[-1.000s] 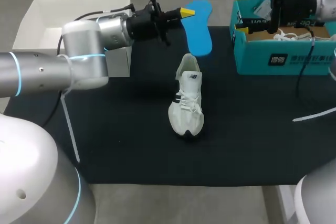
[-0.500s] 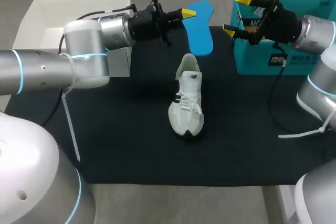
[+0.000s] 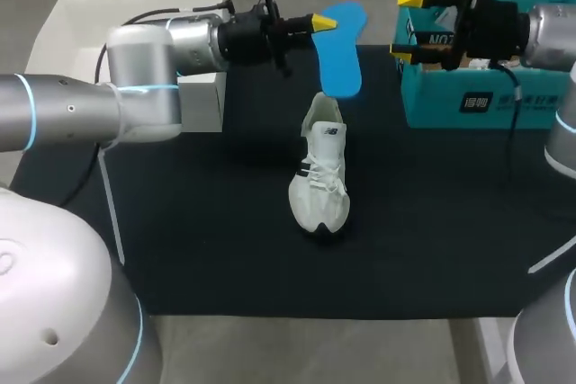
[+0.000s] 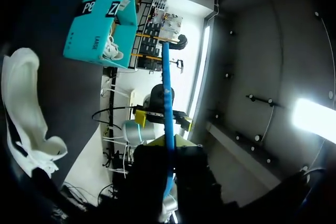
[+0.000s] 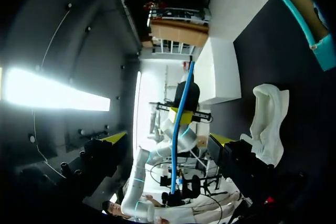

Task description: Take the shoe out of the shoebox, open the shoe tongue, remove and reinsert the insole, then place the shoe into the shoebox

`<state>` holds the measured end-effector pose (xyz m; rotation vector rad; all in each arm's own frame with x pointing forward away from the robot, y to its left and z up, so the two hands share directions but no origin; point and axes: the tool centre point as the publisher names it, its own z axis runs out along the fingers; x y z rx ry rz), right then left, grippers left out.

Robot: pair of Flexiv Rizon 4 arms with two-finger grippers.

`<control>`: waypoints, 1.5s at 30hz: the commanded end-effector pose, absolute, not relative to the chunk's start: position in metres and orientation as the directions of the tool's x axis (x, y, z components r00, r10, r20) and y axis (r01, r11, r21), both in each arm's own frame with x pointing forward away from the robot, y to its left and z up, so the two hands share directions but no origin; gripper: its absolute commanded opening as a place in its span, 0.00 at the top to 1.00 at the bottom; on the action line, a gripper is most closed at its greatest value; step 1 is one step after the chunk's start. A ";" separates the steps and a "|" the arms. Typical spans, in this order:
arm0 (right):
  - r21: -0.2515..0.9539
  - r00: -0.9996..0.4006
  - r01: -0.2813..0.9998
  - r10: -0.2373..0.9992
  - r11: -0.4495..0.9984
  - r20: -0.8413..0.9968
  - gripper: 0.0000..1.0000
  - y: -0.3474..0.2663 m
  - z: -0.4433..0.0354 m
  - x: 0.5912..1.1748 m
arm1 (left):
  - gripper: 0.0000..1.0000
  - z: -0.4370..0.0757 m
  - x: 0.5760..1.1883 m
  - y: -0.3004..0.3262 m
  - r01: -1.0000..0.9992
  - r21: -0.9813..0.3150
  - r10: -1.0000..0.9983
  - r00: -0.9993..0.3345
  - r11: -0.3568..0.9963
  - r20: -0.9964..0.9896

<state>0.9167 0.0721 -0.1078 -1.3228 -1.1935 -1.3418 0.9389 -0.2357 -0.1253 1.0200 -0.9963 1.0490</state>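
Observation:
A blue insole (image 3: pixel 340 51) hangs upright above the heel of the white shoe (image 3: pixel 319 177), with my left gripper (image 3: pixel 317 22) shut on its upper edge. The shoe lies on the black mat (image 3: pixel 207 222), toe toward me. In the left wrist view the insole (image 4: pixel 166 93) runs edge-on out from between my left gripper (image 4: pixel 169 142) fingers, the shoe (image 4: pixel 23 108) off to one side. My right gripper (image 3: pixel 407 22) stands open at the left end of the teal shoebox (image 3: pixel 486 96), facing the insole. In the right wrist view the insole (image 5: pixel 181 124) shows ahead between the wide-open right gripper (image 5: pixel 168 139) fingers.
A white box lid (image 3: pixel 117 33) stands at the back left of the mat, behind my left arm. The shoebox (image 4: pixel 102 22) holds white laces and paper. The shoe (image 5: pixel 268 124) lies ahead of the right gripper on the mat.
My right arm swung its wrist round by the shoebox's left end and levelled again, the gripper staying open. The left gripper and insole have hardly moved.

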 end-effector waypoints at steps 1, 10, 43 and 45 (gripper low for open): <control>0.049 -0.028 0.988 0.145 -0.144 0.989 0.00 0.071 -0.106 0.918 | 1.00 -0.121 0.944 -0.229 -0.966 0.169 0.153 0.201 0.198 0.968; 0.049 -0.019 0.986 0.186 -0.160 0.982 0.00 0.073 -0.110 0.917 | 1.00 -0.123 0.944 -0.230 -0.963 0.165 0.106 0.191 0.211 0.976; 0.049 -0.019 0.986 0.186 -0.160 0.982 0.00 0.073 -0.110 0.917 | 1.00 -0.084 0.938 -0.226 0.042 -0.998 0.112 -0.993 0.038 -0.037; 0.049 -0.019 0.986 0.186 -0.160 0.982 0.00 0.073 -0.110 0.917 | 1.00 -0.087 0.936 -0.226 0.107 -0.992 0.124 -0.987 0.067 -0.098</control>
